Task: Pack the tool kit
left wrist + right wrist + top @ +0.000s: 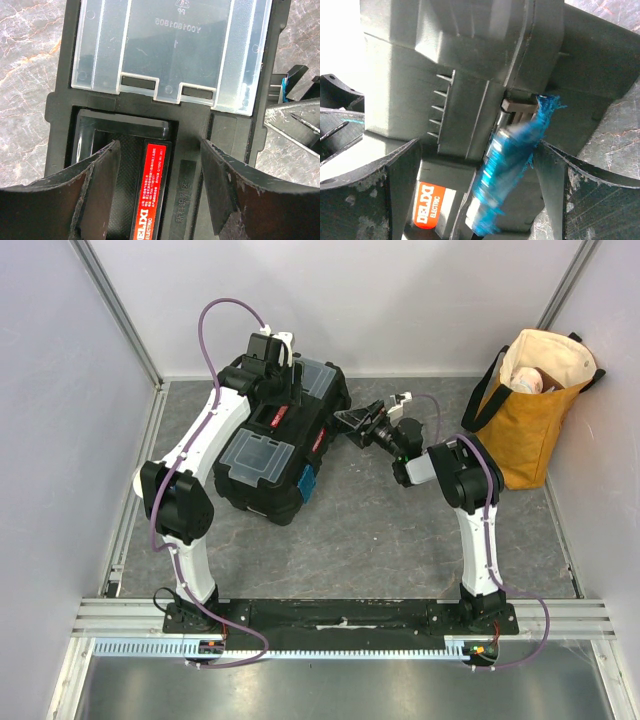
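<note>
The toolbox (270,492) is sitting on the bench (400,540) with its lid down. None of the small tools are showing in any view, so I cannot tell whether they are lying inside it.

The right gripper (479,147) is standing wide open against the toolbox's right side, with a blue latch (507,165) lying between its fingers. The latch is showing blurred and loose. If the fingers are closing off-centre, they are likely pushing the latch aside rather than snapping it over its catch, and a sideways shove risks sliding the whole toolbox.

The left gripper (160,150) is hanging above the toolbox's middle. Its jaws are standing apart on either side of the red panel (152,200) and gripping nothing. Since it is not pressing down, the lid may be lifting or shifting while the latch is being worked. If it drops skewed, a finger may be catching the rim of the handle recess or the clear lid (170,45) just beyond.

Both arms are crowding the toolbox, so the grippers risk knocking each other. A second blue latch (307,480) is showing nearer the robot on the toolbox's same side. The tote (535,420) is standing well to the right of the toolbox and is blocking nothing.
</note>
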You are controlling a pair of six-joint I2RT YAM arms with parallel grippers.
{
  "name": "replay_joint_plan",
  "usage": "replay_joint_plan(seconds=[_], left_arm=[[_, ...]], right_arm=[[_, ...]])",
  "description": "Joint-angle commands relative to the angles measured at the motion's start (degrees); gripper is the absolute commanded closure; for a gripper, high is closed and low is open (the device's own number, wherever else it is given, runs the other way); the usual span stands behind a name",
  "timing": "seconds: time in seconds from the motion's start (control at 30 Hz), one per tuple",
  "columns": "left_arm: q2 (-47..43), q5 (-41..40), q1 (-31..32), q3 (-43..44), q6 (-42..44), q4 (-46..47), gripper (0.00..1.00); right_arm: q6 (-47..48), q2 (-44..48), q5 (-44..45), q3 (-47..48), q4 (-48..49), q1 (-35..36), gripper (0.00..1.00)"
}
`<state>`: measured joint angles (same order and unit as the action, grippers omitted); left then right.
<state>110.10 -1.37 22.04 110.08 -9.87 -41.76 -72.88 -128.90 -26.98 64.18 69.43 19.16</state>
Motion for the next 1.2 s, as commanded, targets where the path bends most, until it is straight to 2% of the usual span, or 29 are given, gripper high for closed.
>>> replay_joint_plan(seconds=[0.0,0.2,0.37,0.53,0.7,0.87,1.17], left_arm=[[2.0,5.3,2.1,-0.2,0.6,-5.7,0.28],[2.0,5.0,2.2,-0.2,0.4,-6.3,0.28],[1.9,4.6,2.1,-0.6,0.3,-6.3,0.29],[2.1,4.5,2.2,-0.2,0.2,-6.3,0.29],[2.7,5.1,2.2,0.2,0.2,-6.3,0.29],[2.8,5.2,2.2,0.5,0.4,-6.3,0.29],[2.3,5.3,2.1,0.5,0.7,-6.3,0.29]], right_arm=[[-1.8,-1.3,0.1,4.3,5.7,0.4,0.02],[1.1,2.6,1.8,2.2,1.4,0.1,0.06],[10.2,9.5,4.6,-0.8,-10.3,-0.3,0.13],[14.8,13.6,7.3,-2.7,-18.3,-0.5,0.20],[15.9,11.8,6.4,1.2,-25.7,-0.8,0.31],[16.8,9.6,5.7,4.8,-31.7,-0.7,0.30],[21.2,12.6,10.3,5.8,-40.8,-0.7,0.61]])
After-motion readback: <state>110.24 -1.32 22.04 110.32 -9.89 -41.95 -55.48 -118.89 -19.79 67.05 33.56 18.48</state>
